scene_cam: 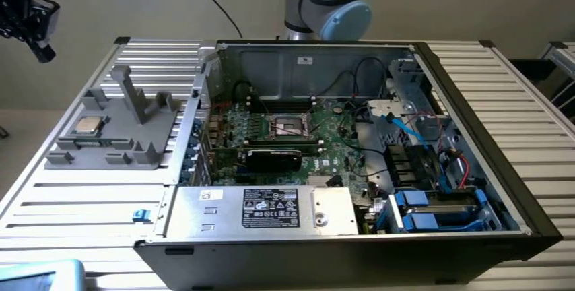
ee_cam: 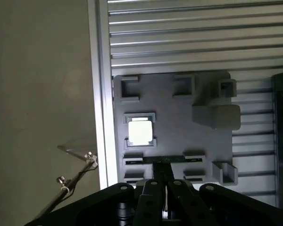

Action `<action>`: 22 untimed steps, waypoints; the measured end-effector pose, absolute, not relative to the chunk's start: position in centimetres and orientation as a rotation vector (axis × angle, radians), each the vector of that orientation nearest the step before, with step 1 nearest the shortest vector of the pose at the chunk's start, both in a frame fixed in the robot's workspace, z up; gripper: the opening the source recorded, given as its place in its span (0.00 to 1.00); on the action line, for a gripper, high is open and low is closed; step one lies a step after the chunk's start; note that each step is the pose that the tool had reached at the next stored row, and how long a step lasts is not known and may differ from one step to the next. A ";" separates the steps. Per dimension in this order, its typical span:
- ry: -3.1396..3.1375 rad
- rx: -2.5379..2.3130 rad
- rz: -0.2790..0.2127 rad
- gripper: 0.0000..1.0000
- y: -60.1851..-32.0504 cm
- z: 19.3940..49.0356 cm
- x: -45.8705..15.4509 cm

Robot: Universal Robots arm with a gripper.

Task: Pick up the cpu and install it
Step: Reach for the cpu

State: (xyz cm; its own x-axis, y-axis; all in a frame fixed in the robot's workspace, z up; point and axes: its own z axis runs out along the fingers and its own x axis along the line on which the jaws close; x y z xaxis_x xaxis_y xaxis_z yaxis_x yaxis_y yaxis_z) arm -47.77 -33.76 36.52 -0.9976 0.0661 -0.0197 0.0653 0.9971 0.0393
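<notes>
**Pincer.** The pincer (scene_cam: 40,48) hangs in the air, high above the worktop (scene_cam: 503,102), and touches nothing. In the wrist view the pincer (ee_cam: 164,181) has its two fingers (ee_cam: 153,188) pressed together, so the jaws are narrowed to a close. It holds nothing.

**Cpu.** The cpu (scene_cam: 87,124) lies flat, metal top up, in a square pocket of the grey holder (scene_cam: 126,144). It is below the pincer and well apart from it. In the wrist view the cpu (ee_cam: 140,132) shows as a bright square beyond the fingertips, with the holder (ee_cam: 179,117) all round it. Pincer and cpu are not in contact.

**Holder.** The holder stands on the slatted worktop (ee_cam: 188,37), beneath the pincer. One tall upright post rises from it, on the side of the cpu away from the pincer. It sits just beside the open case (scene_cam: 314,69).

**Case.** The case lies open upward, farther from the pincer than the holder. On the green board (scene_cam: 341,149) the socket (scene_cam: 289,126) shows a dark centre inside its metal frame. It is well apart from both pincer and cpu, and the cpu is not in it. The silver labelled box (scene_cam: 269,209) sits at the edge of the case. The arm (scene_cam: 328,1) rises behind the case.
</notes>
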 end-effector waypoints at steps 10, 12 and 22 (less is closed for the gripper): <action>3.119 0.082 0.056 0.11 -31.8 36.3 -49.1; 3.119 0.076 0.056 0.11 -31.5 36.3 -49.3; 3.122 0.071 0.056 0.11 -31.3 36.3 -49.3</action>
State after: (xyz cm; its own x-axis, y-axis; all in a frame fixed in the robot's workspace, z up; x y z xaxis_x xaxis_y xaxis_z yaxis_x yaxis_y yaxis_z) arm -49.34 -31.32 36.30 -0.9988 0.0459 -0.0178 0.0453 0.9983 0.0365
